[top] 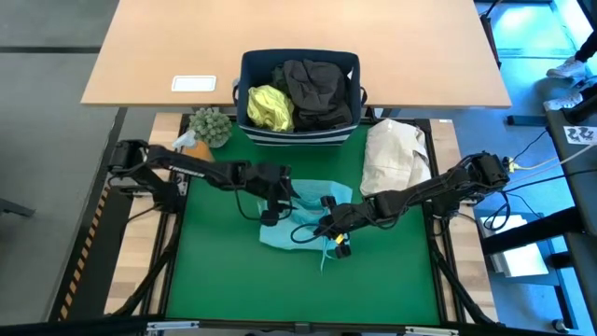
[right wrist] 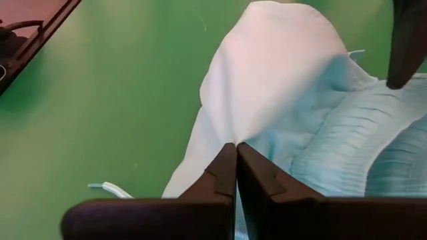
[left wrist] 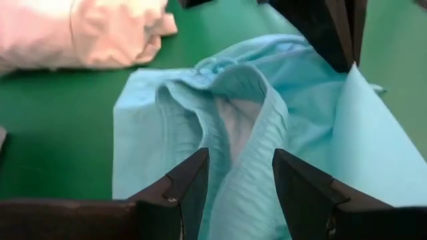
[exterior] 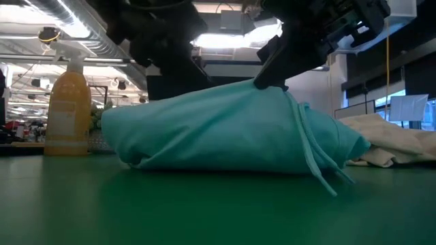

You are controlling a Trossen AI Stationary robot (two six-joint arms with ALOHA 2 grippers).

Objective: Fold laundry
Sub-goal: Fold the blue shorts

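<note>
- The turquoise garment lay bunched mid-counter on the green mat.
- The left gripper hung over its ribbed edge, fingers apart, gripping nothing.
- The right gripper was pinched together on a fold of the turquoise garment.

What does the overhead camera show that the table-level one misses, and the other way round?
Only the high view shows the navy fabric bin holding a yellow-green shirt and dark garments, the white card on the wooden table, and both arms in full, left gripper and right gripper meeting over the cloth. Only the low view shows the orange spray bottle clearly and the room behind. Both show the turquoise garment on the green mat and the cream cloth bundle.
</note>
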